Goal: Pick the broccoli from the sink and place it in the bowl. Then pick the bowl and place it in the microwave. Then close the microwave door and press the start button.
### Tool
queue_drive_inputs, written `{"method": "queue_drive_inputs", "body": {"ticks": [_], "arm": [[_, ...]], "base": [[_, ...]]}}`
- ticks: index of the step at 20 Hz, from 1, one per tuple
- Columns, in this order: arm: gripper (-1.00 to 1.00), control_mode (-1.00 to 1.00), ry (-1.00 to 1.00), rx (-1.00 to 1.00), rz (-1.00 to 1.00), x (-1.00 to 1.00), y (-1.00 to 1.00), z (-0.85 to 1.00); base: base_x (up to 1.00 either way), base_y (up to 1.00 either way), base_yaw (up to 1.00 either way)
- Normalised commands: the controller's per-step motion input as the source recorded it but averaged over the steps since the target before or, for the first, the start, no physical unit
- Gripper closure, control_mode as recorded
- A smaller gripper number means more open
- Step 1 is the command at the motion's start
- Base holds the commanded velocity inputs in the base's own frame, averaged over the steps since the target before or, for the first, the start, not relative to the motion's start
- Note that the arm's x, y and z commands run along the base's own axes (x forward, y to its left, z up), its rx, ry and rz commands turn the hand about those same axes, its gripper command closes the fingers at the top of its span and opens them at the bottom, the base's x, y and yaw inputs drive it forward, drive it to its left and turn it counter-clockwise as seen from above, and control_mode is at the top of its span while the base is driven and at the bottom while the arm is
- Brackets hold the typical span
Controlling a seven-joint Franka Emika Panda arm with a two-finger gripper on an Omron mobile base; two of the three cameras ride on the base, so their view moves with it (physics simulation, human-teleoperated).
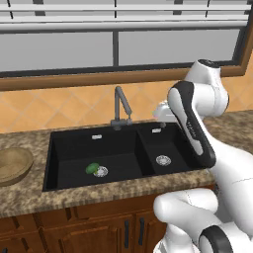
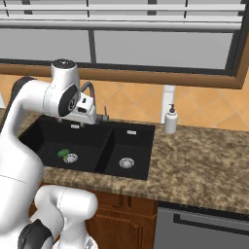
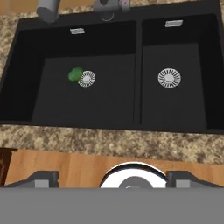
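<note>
- The broccoli (image 3: pixel 75 75) lies on the floor of the larger basin of the sink (image 1: pixel 74 148), touching the rim of that basin's silver drain (image 3: pixel 87 78) on the side toward the bowl.
- It is a small, roundish green lump; in the hand view it looks slightly longer along a slant than across, but it is too small to tell which way stem or crown points.
- In the left base view the broccoli (image 1: pixel 92 168) sits toward the front wall of the basin, well away from the faucet (image 1: pixel 121 107) at the back rim.
- The bowl (image 1: pixel 12 165) rests upright on the table (image 1: pixel 99 195), just beside the sink's outer edge on the larger-basin side, its mouth facing up and partly cut by the frame edge.
- The pincer (image 3: pixel 113 179) hangs high above the front edge of the table, looking straight down at the sink, with its jaws spread wide and nothing between them.
- The smaller basin holds a second drain (image 3: pixel 169 78).
- A white soap dispenser (image 2: pixel 170 119) stands upright at the back of the table, beyond the smaller basin's side of the sink.
</note>
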Motion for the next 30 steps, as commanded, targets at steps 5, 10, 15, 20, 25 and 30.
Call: {"method": "queue_drive_inputs", "body": {"ticks": [5, 10, 15, 20, 25, 30], "arm": [[-1.0, -1.0, 0.0, 0.11, -0.05, -0.18, 0.79, -0.61], [-1.0, -1.0, 0.06, 0.03, -0.03, 0.05, 0.62, -0.66], [-1.0, -1.0, 0.04, 0.15, 0.0, 0.17, 0.29, -0.76], [-1.0, -1.0, -0.01, 0.11, 0.0, 0.54, 0.36, -0.57], [-1.0, -1.0, 0.14, 0.0, 0.0, 0.68, 0.6, -0.19], [-1.0, -1.0, 0.19, -0.06, 0.0, 0.63, 0.61, -0.04]], "base": [[0.0, 0.0, 0.0], [0.0, 0.0, 0.0], [0.0, 0.0, 0.0], [0.0, 0.0, 0.0], [0.0, 0.0, 0.0], [0.0, 0.0, 0.0]]}}
